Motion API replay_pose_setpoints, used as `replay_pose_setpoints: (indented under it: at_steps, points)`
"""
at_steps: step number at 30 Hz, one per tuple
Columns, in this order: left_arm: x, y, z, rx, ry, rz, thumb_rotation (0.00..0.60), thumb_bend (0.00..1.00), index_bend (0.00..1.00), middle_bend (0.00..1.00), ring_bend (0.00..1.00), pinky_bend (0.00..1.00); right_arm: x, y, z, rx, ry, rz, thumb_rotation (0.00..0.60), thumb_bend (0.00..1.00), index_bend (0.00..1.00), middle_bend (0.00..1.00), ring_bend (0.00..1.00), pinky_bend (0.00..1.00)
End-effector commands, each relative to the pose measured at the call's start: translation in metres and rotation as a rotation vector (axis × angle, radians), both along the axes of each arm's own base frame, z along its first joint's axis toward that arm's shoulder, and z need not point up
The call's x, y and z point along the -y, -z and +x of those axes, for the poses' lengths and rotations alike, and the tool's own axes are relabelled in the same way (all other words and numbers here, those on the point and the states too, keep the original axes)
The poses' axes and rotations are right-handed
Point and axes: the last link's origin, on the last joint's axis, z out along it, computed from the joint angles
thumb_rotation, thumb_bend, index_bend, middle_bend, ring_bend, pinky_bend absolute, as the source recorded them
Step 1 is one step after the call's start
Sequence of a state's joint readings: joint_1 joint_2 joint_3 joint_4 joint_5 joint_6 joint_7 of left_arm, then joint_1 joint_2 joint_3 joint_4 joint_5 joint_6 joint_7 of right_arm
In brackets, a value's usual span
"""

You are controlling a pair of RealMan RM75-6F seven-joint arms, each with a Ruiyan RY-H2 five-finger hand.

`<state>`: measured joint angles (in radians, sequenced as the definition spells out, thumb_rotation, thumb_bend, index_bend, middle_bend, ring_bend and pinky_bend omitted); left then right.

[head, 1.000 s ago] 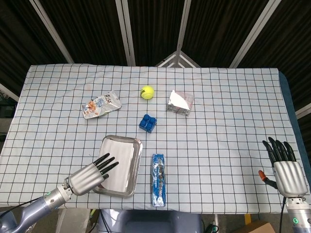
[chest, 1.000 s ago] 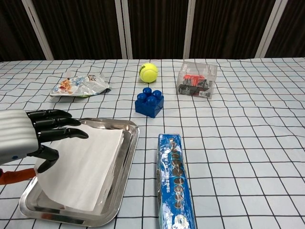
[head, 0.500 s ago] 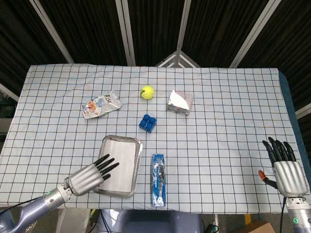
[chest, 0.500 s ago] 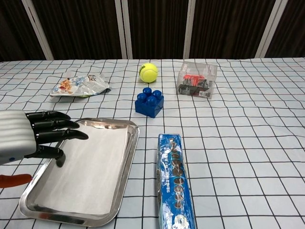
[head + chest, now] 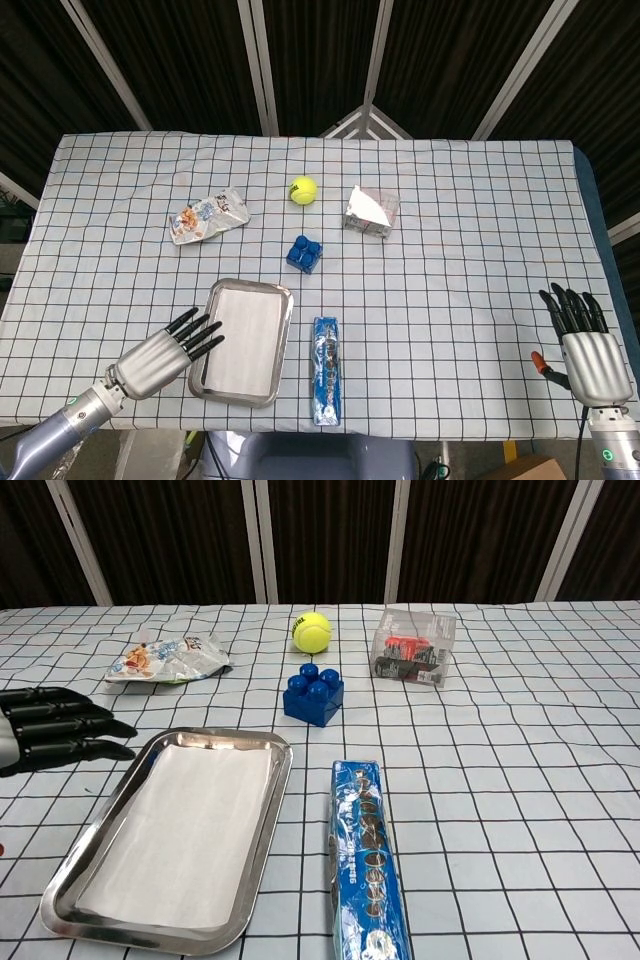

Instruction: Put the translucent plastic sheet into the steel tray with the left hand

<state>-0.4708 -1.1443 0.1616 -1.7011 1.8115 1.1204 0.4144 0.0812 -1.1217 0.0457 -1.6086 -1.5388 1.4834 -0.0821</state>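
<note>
The translucent plastic sheet (image 5: 242, 339) (image 5: 185, 830) lies flat inside the steel tray (image 5: 281, 350) (image 5: 272, 800), near the table's front edge. My left hand (image 5: 160, 354) (image 5: 55, 740) hovers just left of the tray with fingers spread and nothing in it, clear of the sheet. My right hand (image 5: 585, 342) is at the far right by the table edge, fingers apart and empty; the chest view does not show it.
A blue biscuit pack (image 5: 326, 369) (image 5: 368, 862) lies right of the tray. Behind it are a blue block (image 5: 304, 253) (image 5: 313, 693), a tennis ball (image 5: 303, 190) (image 5: 311, 632), a clear box (image 5: 371, 210) (image 5: 412, 646) and a snack bag (image 5: 207, 217) (image 5: 167, 659).
My left hand let go of the sheet, which settled flat into the tray, and then drew back to the left off the tray. The right hand has not moved.
</note>
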Motion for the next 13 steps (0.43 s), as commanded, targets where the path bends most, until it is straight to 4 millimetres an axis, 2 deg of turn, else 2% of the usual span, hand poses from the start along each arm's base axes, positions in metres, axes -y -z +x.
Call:
replay_pose_setpoints:
  at_steps: [1,4,7,13]
  points:
    - [0.005,-0.014,-0.01,0.075,-0.126,0.076,0.6,0.11,0.0,0.0,0.0,0.0,0.0,0.0,-0.001,0.0,0.002,0.0,0.6,0.31,0.0,0.0,0.0,0.0]
    - [0.012,-0.031,-0.021,0.174,-0.232,0.196,0.6,0.05,0.0,0.0,0.0,0.0,0.0,0.0,-0.001,-0.003,0.002,0.0,0.6,0.31,0.0,0.0,0.0,0.0]
    - [0.024,-0.05,-0.037,0.262,-0.312,0.347,0.6,0.04,0.0,0.0,0.0,0.0,0.0,0.0,0.0,-0.008,-0.006,0.002,0.6,0.31,0.0,0.0,0.0,0.0]
    - [0.044,-0.077,-0.06,0.304,-0.333,0.559,0.6,0.04,0.0,0.0,0.0,0.0,0.0,0.002,0.003,-0.029,-0.043,0.001,0.6,0.31,0.0,0.0,0.0,0.0]
